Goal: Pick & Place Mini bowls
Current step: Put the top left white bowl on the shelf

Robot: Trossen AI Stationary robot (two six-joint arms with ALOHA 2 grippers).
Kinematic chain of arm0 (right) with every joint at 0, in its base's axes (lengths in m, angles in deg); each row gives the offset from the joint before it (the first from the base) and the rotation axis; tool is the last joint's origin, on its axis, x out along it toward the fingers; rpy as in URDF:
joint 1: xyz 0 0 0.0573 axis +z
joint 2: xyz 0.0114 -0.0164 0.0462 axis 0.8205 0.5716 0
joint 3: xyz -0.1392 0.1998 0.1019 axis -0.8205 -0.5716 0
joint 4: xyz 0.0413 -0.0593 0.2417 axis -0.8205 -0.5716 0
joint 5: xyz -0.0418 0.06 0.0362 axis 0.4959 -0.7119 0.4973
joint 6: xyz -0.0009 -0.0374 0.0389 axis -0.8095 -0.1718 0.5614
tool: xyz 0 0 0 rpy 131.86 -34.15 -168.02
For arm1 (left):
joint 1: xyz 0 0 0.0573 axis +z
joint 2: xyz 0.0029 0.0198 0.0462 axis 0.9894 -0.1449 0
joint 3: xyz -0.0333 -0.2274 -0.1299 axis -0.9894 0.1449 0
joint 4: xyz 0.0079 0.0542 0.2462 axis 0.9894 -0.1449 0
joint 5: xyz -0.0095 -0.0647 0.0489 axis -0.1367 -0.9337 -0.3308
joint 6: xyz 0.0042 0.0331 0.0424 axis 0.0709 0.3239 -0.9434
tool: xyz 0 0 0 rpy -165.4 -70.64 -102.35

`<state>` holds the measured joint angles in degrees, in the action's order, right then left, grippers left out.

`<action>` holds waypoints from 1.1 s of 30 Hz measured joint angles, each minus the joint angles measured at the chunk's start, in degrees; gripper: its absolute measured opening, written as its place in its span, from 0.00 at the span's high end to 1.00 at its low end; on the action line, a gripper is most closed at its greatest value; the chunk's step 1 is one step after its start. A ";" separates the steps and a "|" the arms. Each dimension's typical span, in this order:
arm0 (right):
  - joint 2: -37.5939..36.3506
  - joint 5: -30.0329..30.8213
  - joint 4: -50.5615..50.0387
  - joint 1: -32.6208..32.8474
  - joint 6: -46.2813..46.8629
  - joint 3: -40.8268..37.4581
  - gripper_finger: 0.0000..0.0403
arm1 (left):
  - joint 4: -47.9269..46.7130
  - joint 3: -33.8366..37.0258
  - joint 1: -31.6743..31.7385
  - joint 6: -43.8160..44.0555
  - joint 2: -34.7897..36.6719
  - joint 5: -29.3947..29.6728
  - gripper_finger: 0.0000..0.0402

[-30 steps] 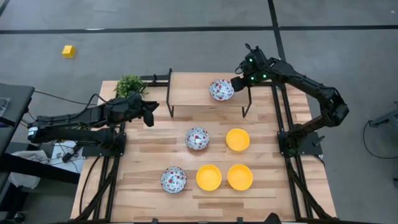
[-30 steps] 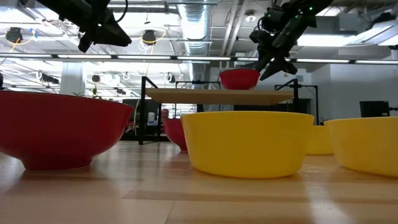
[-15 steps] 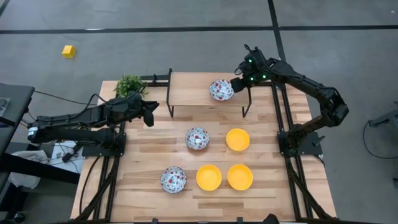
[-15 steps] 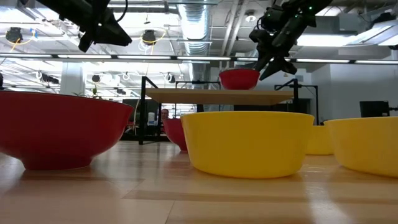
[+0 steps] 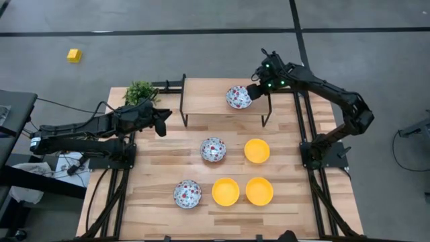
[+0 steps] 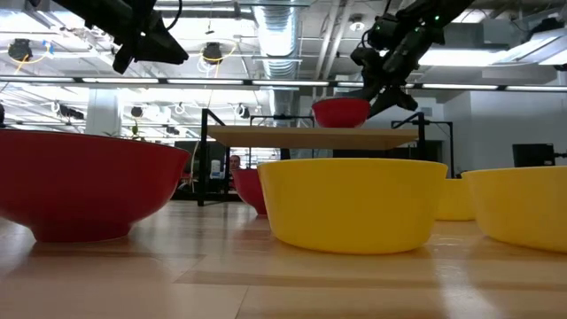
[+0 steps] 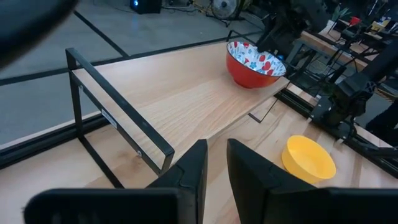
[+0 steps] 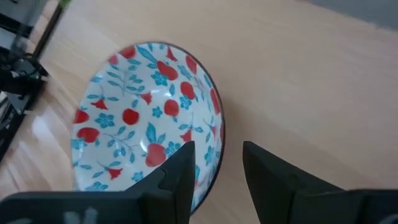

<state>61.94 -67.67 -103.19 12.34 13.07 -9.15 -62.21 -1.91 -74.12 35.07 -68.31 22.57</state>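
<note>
A white mini bowl with red-and-blue flowers [image 5: 238, 97] stands on its base on the raised wooden shelf [image 5: 208, 101], near the shelf's right end. My right gripper [image 8: 214, 162] is open and slants down over the bowl's right side. One finger [image 8: 180, 168] is above the bowl's inside and the other [image 8: 267, 174] is outside its rim [image 8: 217, 134]; I see no touch. On the table below rest two more floral bowls [image 5: 213, 149] [image 5: 187, 193] and three yellow ones [image 5: 256, 150] [image 5: 226, 191] [image 5: 259, 191]. My left gripper [image 5: 163, 125] hangs narrowly open off the shelf's left end, holding nothing.
The shelf stands on thin black metal legs [image 5: 183, 107] at the table's far side. A small green plant [image 5: 140, 91] sits at the far left corner, behind my left arm. A yellow block [image 5: 74, 55] lies on the floor beyond the table.
</note>
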 joint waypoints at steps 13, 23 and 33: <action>1.54 0.12 0.32 0.43 -0.01 -0.02 0.76 | 0.28 0.00 -0.01 -1.29 0.00 0.00 0.85; 1.47 0.23 0.56 0.29 0.01 0.00 0.82 | 0.26 0.00 0.00 -1.51 0.00 0.00 0.85; 1.47 0.54 0.53 0.29 0.00 0.00 0.97 | 0.24 0.00 0.00 -1.51 0.00 0.00 0.85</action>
<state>63.41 -67.13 -102.67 12.63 13.08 -9.15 -61.97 -1.91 -74.12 33.55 -68.31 22.57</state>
